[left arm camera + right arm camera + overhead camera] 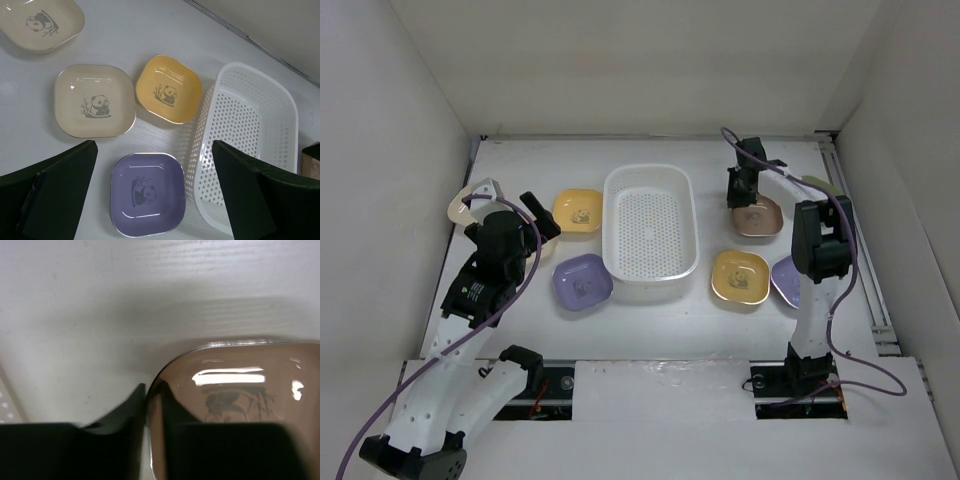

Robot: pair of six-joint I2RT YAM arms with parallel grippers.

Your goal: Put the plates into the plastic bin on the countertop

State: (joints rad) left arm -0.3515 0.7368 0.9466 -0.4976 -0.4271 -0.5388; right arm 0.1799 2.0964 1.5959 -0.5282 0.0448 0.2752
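Left gripper [154,149]: nearest the lens, its two dark fingers are spread wide with nothing between them, hanging over the left group of dishes.
Left group: a lavender rounded-square plastic plate [147,195] with a panda picture lies just below the gripper. Past it are a yellow plate [167,90], a near cream plate [95,102] and a far cream plate [42,22].
Where they sit: all four lie flat on the plain white countertop [650,330], beside the bin and not in it.
White perforated plastic bin [650,171]: it stands mid-counter between the two groups of dishes, and its holed bottom shows bare.
Right gripper [152,390]: it is pinched on the rim of a glossy brownish-tan plate [240,400], one finger outside the edge and one inside the bowl. Whether the plate has left the surface cannot be told.
Right group: an amber plate [740,277] lies in the open. A second lavender plate [783,280] is partly behind the right arm, and a green plate [815,183] is mostly hidden.
Done: nothing yet, since no plate is in the bin.
Left to do: all eight visible plates; this looks like the very first pickup.
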